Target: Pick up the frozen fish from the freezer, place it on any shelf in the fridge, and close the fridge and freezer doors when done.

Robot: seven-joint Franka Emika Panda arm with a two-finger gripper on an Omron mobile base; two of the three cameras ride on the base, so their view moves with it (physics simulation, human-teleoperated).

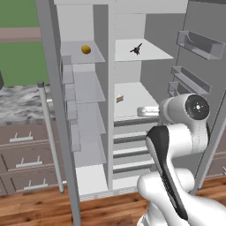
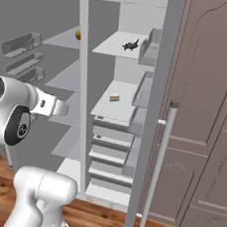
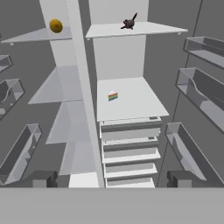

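The frozen fish (image 3: 128, 22) lies on the top shelf (image 3: 148, 29) of the right-hand compartment, well above and ahead of the pincer (image 3: 112, 178), whose jaws stand wide apart and hold nothing.

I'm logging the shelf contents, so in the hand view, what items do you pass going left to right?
Yellow round fruit on the upper left shelf → rainbow cake slice on the middle shelf → dark fish on the upper right shelf.
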